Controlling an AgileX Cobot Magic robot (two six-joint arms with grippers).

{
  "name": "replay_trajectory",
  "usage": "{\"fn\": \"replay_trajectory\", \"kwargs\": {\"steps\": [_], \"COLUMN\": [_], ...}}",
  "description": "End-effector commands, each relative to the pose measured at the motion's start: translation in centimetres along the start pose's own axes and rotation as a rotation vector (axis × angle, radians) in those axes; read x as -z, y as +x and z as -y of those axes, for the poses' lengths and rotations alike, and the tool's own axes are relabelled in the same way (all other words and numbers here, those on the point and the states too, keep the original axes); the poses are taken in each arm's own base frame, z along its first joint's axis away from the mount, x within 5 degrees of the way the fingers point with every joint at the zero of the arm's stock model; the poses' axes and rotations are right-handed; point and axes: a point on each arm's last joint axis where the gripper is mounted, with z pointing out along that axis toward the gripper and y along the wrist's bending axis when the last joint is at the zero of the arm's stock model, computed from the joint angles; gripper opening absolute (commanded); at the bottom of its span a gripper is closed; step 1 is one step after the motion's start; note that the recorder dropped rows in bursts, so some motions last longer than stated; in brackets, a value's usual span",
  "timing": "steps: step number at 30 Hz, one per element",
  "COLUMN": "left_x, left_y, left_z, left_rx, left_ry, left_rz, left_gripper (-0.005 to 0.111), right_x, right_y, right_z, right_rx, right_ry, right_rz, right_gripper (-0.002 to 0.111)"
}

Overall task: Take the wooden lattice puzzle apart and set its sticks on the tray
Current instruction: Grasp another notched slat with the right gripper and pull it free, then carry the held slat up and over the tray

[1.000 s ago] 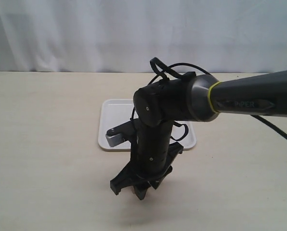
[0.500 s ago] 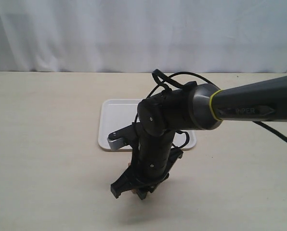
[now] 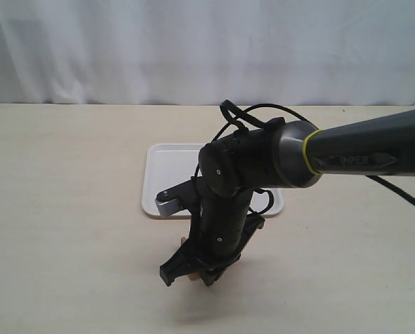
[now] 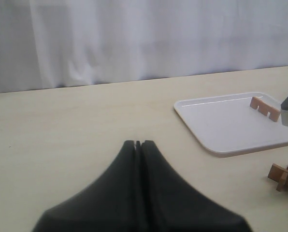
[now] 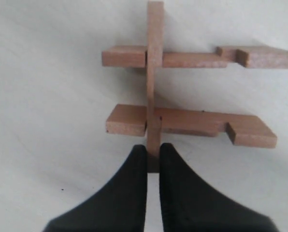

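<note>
Right gripper (image 5: pixel 153 151) clenched on end of upright stick (image 5: pixel 155 82) of puzzle (image 5: pixel 192 121). Puzzle was three sticks: gripped one crossing two parallel ones. Puzzle sat on table (image 3: pixel 68 209), just beside tray (image 4: pixel 221 125), off its rim. Loose stick (image 4: pixel 265 108) lay flat on tray. Left gripper (image 4: pixel 138 144) closed on nothing, above table, apart from tray and puzzle.

exterior view: right arm (image 3: pixel 225 209) buries most of the puzzle (image 4: pixel 279 173), left wrist view crops it and the tray (image 4: pixel 221 121) at the edge
</note>
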Motion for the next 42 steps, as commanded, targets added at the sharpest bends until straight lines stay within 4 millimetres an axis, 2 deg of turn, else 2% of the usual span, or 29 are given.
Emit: {"fn": "replay_trajectory", "kwargs": {"steps": [1, 14, 31, 42], "left_x": [0.0, 0.0, 0.0, 0.0], "left_y": [0.0, 0.0, 0.0, 0.0], "left_z": [0.0, 0.0, 0.0, 0.0], "left_rx": [0.004, 0.004, 0.004, 0.004], "left_ry": [0.000, 0.000, 0.000, 0.000], "left_rz": [0.009, 0.009, 0.009, 0.009], "left_gripper": [0.000, 0.000, 0.000, 0.000], "right_x": [0.5, 0.7, 6.5, 7.3], "right_y": [0.2, 0.3, 0.7, -0.2], "right_z": [-0.1, -0.1, -0.1, 0.9], "right_rx": [-0.003, -0.003, 0.025, 0.031], "right_ry": [-0.001, -0.001, 0.011, 0.117], "right_rz": [-0.014, -0.018, 0.130, 0.212], "right_gripper": [0.004, 0.004, 0.004, 0.004]}}
